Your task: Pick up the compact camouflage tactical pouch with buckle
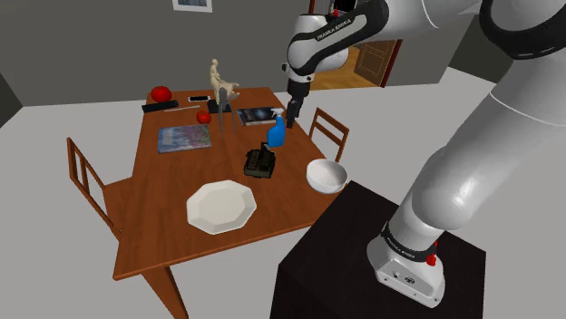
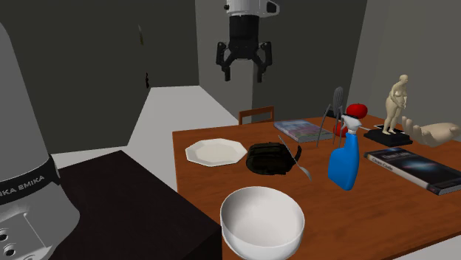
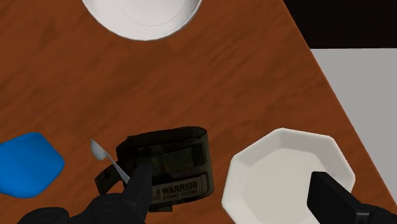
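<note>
Two black fingers (image 1: 296, 111) hang spread apart in the shoulder view, holding nothing, high over the near half of the brown wooden surface (image 1: 163, 181). The dark camouflage pouch (image 1: 260, 163) lies flat near the middle of that surface. An octagonal white plate (image 1: 221, 207) lies at its 7 o'clock, a white bowl (image 1: 326, 175) at its 4 o'clock and a blue spray bottle (image 1: 278, 131) just beyond it at 1 o'clock. In the second exterior view the fingers (image 2: 224, 60) stand open well above the surface (image 2: 414, 214), at the pouch's (image 2: 272, 158) 11 o'clock. The plate (image 2: 215, 152) is near the pouch at 9 o'clock, the spray bottle (image 2: 344, 161) at 3 o'clock and the bowl (image 2: 262, 220) at 6 o'clock. Seen from the wrist, the fingers (image 3: 137, 191) are wide apart. One of them overlaps the edge of the pouch (image 3: 167, 167), whose label reads WARRIOR. The pouch lies between the spray bottle (image 3: 25, 163) and the plate (image 3: 289, 175), with the bowl (image 3: 143, 16) farther off.
</note>
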Robot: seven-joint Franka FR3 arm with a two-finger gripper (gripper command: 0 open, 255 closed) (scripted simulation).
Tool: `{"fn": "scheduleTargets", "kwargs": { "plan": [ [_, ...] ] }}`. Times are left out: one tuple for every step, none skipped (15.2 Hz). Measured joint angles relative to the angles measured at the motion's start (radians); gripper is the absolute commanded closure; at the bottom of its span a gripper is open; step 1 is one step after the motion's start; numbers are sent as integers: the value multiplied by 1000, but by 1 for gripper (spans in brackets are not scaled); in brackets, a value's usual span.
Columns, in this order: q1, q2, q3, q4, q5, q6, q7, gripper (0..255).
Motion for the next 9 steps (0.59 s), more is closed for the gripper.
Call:
{"fn": "scheduleTargets", "kwargs": {
  "plan": [
    [-1,41,-6,28,6,11,-21,0],
    [-3,87,-10,55,15,28,-43,0],
    [-5,138,-13,88,25,44,-64,0],
    [-9,178,-16,117,33,52,-86,0],
    [-13,216,-18,142,41,63,-106,0],
    [-19,255,-19,169,49,74,-128,0],
    [-24,295,-19,199,57,81,-147,0],
    [-27,336,-17,231,65,89,-161,0],
    [-35,375,-16,263,72,94,-182,0]
  ]
}}
